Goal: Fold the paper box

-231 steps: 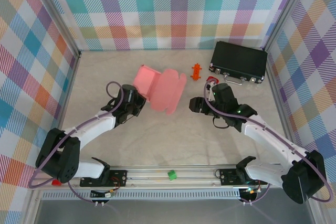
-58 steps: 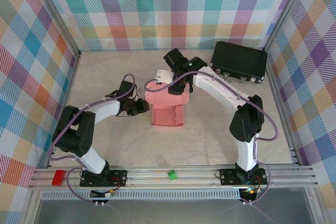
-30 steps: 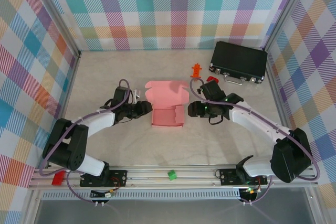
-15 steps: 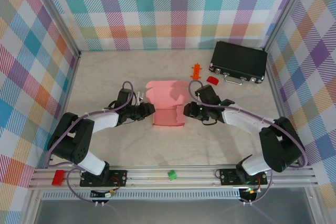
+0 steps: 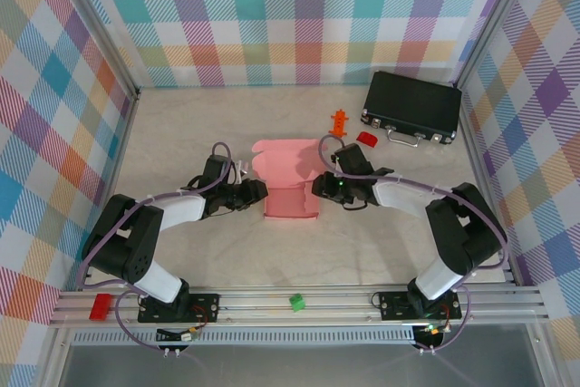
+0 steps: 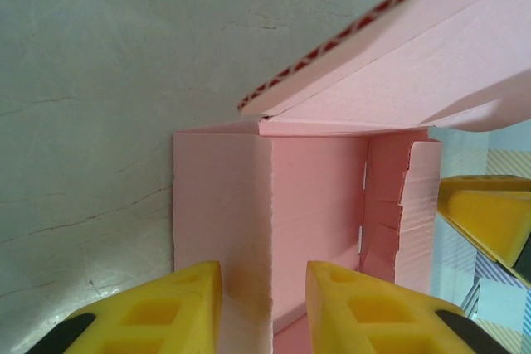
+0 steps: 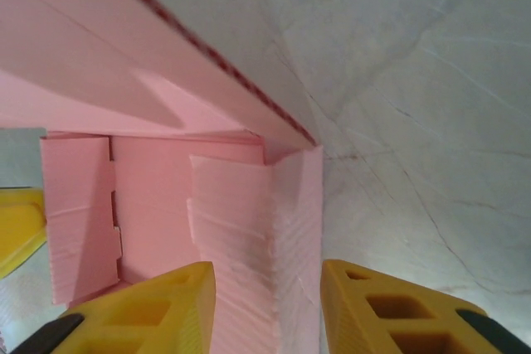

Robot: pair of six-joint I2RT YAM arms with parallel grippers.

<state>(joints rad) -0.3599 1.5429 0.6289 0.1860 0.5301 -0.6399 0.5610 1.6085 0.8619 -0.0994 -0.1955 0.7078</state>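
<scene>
- The paper box (image 5: 288, 178) sits mid-table between the two arms. Its tray is toward the arms and its lid flap lies open on the far side.
- The left gripper (image 6: 264, 312) straddles the tray's left wall, one finger outside and one inside. The jaws are drawn in close to the card, but whether they actually press it cannot be told.
- The right gripper (image 7: 267, 308) does the same on the right wall. The card fills the gap between its fingers, though a firm pinch cannot be confirmed either.
- Risk: the card looks thin, and the inner fold of each wall already shows a ragged, stepped edge. A hard squeeze or a twist would likely crease or tear it.
- Risk: if one arm pulls harder than the other, the tray could skid on the table (image 5: 181, 133) or be pulled out of square.
- Risk: the wall folds do not look locked, so they may spring open once the fingers let go.
- Risk: a finger left inside the tray would block the lid from coming down.
- Box tray: nothing inside, only bare pink floor and walls.
- Black case (image 5: 412, 108): at the far right, well apart from the box. It is closed, so its contents are hidden.
</scene>
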